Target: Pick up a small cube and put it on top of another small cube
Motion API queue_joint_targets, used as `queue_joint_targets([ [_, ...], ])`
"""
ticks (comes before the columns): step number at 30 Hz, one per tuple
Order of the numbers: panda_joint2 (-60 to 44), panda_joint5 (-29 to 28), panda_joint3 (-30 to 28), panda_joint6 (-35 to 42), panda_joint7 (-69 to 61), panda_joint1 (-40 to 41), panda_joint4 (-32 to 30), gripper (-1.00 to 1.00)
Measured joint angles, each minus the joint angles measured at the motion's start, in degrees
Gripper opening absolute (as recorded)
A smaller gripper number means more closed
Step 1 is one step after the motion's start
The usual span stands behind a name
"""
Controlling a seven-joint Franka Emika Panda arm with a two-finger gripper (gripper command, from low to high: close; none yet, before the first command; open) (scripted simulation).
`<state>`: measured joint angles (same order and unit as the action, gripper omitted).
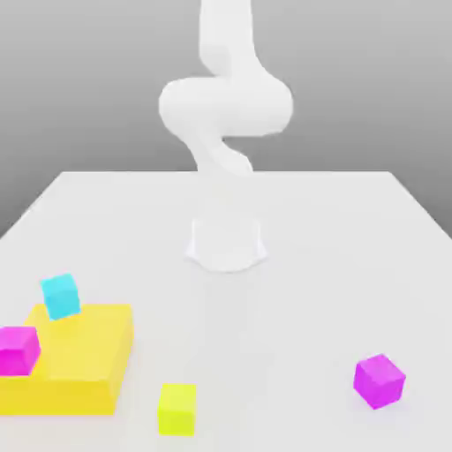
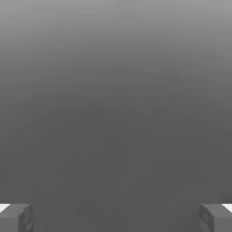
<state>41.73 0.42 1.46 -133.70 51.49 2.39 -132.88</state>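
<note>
A small yellow-green cube [image 1: 177, 409] lies on the white table [image 1: 309, 265] near the front edge, toward the exterior view's left. Near that view's left edge a cyan cube [image 1: 60, 296] rests at the back of a large flat yellow block [image 1: 79, 362], and a magenta cube [image 1: 18, 350] sits at the block's left side. Another magenta cube [image 1: 380, 381] lies tilted at the front right. In the hand view my gripper [image 2: 116, 217] is open, its grey fingertips [image 2: 16, 217] far apart with nothing between them and a plain grey backdrop beyond.
The white arm [image 1: 225, 106] rises from its round base [image 1: 227, 243] at the table's middle and bends upward out of the frame. Bare table surface lies between the yellow-green cube and the right magenta cube.
</note>
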Motion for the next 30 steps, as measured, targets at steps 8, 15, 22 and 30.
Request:
queue_joint_targets([
  [8, -13.26, 0.33, 4.98, -6.19, 19.15, 7.34, -3.55, 0.00],
  [15, -24.68, -1.11, 8.57, -11.52, 36.77, 12.52, -6.59, 0.00],
  [22, -36.26, -3.88, 10.03, -16.81, 55.34, 15.80, -9.63, 0.00],
  [30, -49.41, -5.72, 8.28, -22.85, 75.63, 16.22, -13.09, 0.00],
])
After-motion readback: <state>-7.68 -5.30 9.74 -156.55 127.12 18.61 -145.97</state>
